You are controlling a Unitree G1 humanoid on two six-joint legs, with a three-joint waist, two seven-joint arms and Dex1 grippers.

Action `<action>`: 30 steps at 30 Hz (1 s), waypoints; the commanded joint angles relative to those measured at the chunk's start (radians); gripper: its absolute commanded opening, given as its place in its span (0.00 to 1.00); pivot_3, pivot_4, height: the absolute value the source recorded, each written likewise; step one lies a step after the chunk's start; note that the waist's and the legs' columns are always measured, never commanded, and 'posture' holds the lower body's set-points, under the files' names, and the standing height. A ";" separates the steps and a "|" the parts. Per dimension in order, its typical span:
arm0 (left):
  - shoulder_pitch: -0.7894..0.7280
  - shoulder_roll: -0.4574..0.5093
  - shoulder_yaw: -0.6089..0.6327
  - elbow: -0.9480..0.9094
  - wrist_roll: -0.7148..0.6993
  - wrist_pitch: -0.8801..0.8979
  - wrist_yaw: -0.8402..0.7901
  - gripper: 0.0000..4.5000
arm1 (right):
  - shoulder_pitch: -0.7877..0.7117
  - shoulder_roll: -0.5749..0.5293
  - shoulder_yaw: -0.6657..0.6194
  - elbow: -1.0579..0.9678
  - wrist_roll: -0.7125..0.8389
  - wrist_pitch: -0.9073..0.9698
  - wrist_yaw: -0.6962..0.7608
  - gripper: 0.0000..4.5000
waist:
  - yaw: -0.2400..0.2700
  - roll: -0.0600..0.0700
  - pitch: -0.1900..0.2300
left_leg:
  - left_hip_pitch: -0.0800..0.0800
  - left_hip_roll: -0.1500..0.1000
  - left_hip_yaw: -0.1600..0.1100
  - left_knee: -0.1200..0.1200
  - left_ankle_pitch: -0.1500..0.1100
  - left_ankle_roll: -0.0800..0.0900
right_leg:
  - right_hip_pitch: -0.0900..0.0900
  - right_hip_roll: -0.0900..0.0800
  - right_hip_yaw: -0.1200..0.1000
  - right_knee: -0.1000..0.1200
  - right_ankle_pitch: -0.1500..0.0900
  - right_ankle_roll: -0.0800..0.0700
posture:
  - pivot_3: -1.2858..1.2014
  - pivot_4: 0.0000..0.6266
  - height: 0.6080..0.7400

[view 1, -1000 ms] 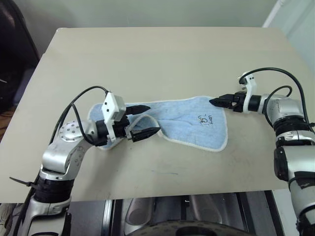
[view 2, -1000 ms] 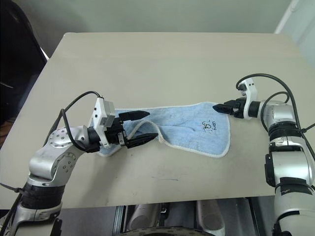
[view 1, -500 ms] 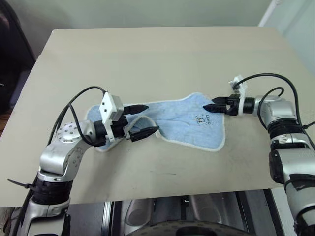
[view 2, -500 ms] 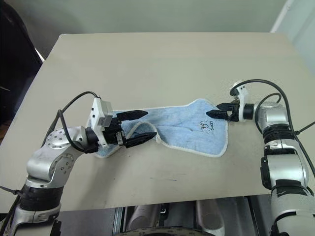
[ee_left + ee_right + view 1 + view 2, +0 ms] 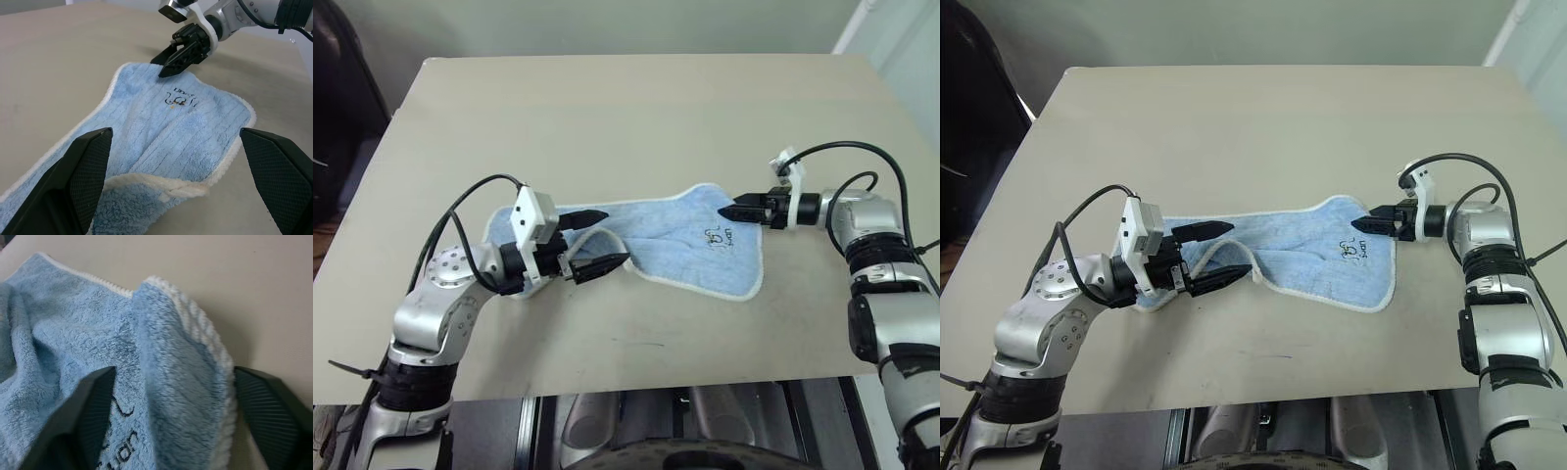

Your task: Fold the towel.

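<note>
towel (image 5: 680,240) lies rumpled mid-surface (image 5: 636,117) | soft, light, floppy: pinch the white border corner | left gripper (image 5: 594,240) fingers wide open, towel's 9 o'clock end | right gripper (image 5: 730,210) fingers straddle 2 o'clock corner, closure unclear

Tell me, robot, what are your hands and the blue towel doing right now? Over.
Left tool open, straddling the towel's bunched end. Right tool closing round the towel's far corner. Towel on the table, not yet folded. Nothing in the way.
</note>
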 commanded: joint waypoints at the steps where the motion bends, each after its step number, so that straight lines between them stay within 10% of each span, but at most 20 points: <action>1: -0.014 -0.008 0.009 -0.025 -0.002 -0.024 0.005 1.00 | 0.039 -0.025 -0.026 -0.182 0.052 0.059 0.039 0.55 | 0.000 0.000 0.000 | 0.000 0.000 0.000 0.000 0.000 0.000 | 0.000 0.000 0.000 0.000 0.000 0.000 | 0.52 0.24 0.72; 5: -0.021 -0.015 -0.002 -0.017 0.013 -0.039 0.006 1.00 | 0.111 -0.027 -0.038 -0.411 0.114 0.166 0.023 0.25 | 0.000 0.000 0.000 | 0.000 0.000 0.000 0.000 0.001 -0.002 | -0.001 0.000 -0.001 0.002 -0.001 -0.001 | 0.52 0.24 0.72; 18: -0.031 -0.037 -0.024 0.019 0.036 -0.069 -0.012 1.00 | 0.232 -0.037 -0.059 -0.603 0.116 0.098 -0.106 0.25 | 0.000 0.000 0.000 | 0.001 0.000 -0.001 0.000 0.003 -0.003 | -0.001 0.000 0.000 0.006 -0.002 -0.002 | 0.52 0.24 0.72; 26: -0.034 -0.045 -0.038 0.043 0.047 -0.090 -0.022 1.00 | 0.379 -0.038 0.034 -0.852 0.126 0.144 -0.130 0.74 | 0.000 0.000 0.000 | 0.001 0.000 0.000 0.000 0.003 -0.003 | -0.001 0.000 -0.001 0.006 -0.003 -0.002 | 0.52 0.24 0.72; 30: -0.039 -0.048 -0.043 0.046 0.050 -0.092 -0.026 1.00 | 0.387 -0.023 0.031 -0.864 0.136 0.146 -0.168 0.74 | 0.000 0.000 0.000 | 0.001 0.000 -0.001 0.000 0.004 -0.003 | -0.001 0.000 0.000 0.007 -0.003 -0.001 | 0.52 0.24 0.72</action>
